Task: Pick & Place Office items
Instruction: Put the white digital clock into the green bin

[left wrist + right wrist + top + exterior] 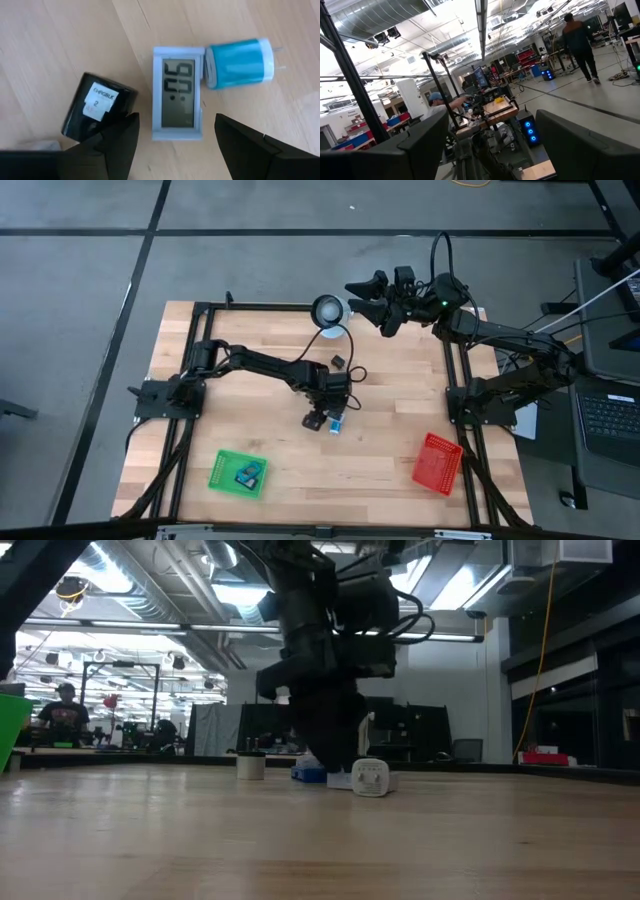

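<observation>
The green basket [238, 473] holds items too small to name (blue and dark); the black charger block sits partly behind a pincer finger [117, 145].

Overhead camera looks straight down, low camera level across; both share the table [400, 440].

Between the left gripper's [172, 137] matt black fingers lies a pale plastic LCD clock [178, 92]; glossy black charger block beside, smooth wood table [60, 40].

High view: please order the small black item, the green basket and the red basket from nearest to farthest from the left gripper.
From the left gripper, mid-table:
1. Small black item, just beyond it.
2. Green basket, front left.
3. Red basket, front right; close to the green one, roughly tied.
</observation>
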{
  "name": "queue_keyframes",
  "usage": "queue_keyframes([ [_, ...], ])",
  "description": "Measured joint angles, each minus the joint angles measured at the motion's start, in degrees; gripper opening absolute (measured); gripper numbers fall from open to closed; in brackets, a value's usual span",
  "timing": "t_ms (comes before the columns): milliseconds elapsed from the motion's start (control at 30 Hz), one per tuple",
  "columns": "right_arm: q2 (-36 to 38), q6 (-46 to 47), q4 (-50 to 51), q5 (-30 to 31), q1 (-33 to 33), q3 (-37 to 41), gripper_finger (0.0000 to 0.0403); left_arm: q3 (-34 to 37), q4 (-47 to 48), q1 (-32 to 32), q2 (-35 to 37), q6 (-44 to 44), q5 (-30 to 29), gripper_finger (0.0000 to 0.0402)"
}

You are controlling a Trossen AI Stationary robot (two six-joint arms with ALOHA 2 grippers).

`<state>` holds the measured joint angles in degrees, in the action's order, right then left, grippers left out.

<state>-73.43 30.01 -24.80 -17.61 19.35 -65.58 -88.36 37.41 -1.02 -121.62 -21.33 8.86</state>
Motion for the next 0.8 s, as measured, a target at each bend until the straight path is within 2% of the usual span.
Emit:
queue_keyframes([
  [600, 0.00, -0.67, 0.21, 0.10, 0.17, 0.00, 0.0307, -0.26, -1.07, 0.22, -3.45, 7.33, -0.32, 0.0252],
  [700, 0.00, -0.69, 0.42, 0.20, 0.22, 0.00, 0.0307, -0.21, -1.32, 0.22, -3.53, 9.17, -0.51, 0.0237],
  [800, 0.00, -0.69, 0.42, 0.20, 0.39, 0.00, 0.0307, -0.16, -1.44, 0.26, -3.64, 12.08, -0.90, 0.0198],
])
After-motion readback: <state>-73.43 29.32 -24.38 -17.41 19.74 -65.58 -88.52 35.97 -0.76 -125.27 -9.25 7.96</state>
